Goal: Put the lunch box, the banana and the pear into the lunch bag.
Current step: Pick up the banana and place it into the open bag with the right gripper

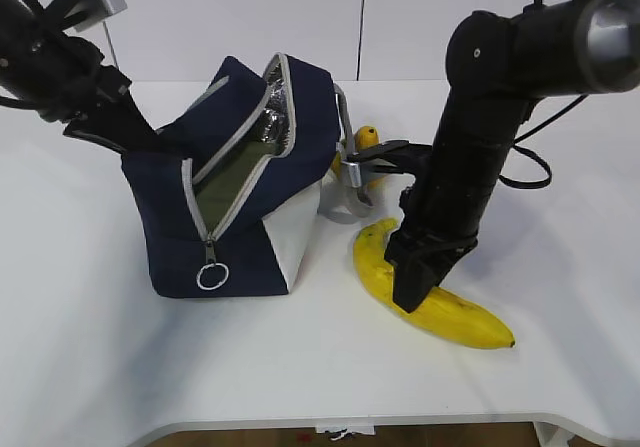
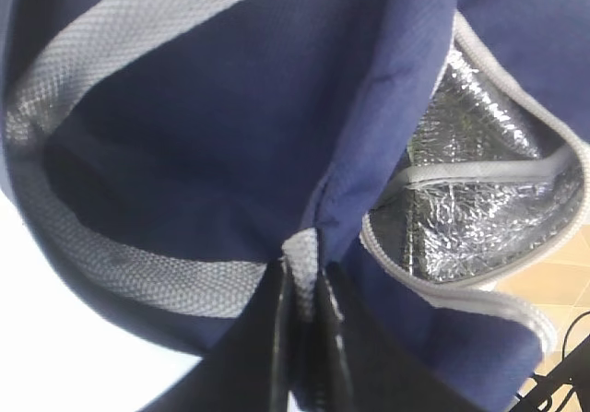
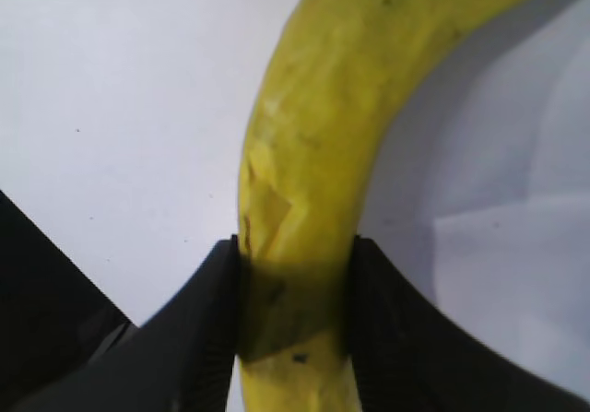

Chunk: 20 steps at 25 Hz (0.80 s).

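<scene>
The right gripper [image 3: 293,324] has its jaws clamped on the banana [image 1: 440,302], lying on the table [image 1: 90,347] right of the lunch bag [image 1: 250,147]. The left gripper [image 2: 304,329] pinches the bag's grey-trimmed edge [image 2: 138,269], clenched, holding the bag's mouth open at the left.

One slanted outside view, two close wrist views

The exterior camera looks down across the worktop [image 1: 100,367]. The left wrist camera sits tight against the lunch bag [image 2: 212,135]; the right hovers over the banana [image 3: 323,126], probably facing straight down. Both appear outside too.
</scene>
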Available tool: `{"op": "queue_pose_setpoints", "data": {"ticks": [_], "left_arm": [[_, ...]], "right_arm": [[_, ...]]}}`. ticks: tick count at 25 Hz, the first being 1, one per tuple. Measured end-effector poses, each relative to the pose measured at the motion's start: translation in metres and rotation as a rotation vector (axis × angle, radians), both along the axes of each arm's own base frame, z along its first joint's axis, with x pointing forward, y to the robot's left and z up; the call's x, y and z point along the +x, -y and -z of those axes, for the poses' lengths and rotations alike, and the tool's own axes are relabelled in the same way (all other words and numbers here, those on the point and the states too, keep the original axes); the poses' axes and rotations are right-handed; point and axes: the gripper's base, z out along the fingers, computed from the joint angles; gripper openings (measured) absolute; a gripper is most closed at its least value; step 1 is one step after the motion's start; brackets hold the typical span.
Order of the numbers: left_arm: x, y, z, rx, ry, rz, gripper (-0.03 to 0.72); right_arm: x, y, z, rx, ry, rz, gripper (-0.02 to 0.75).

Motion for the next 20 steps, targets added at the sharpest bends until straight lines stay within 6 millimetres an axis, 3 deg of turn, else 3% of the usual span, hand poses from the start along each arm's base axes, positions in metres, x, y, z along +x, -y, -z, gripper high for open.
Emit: {"op": "queue_pose_setpoints", "data": {"ticks": [9,20], "left_arm": [[0.000,0.000,0.000,0.000,0.000,0.000,0.013],[-0.002,0.004,-0.003,-0.052,-0.027,0.002,0.013]], "right_arm": [[-0.010,0.010,-0.026,-0.073,0.031,0.138,0.262],[-0.032,0.030,-0.103,-0.118,0.235,0.272,0.262]]}}
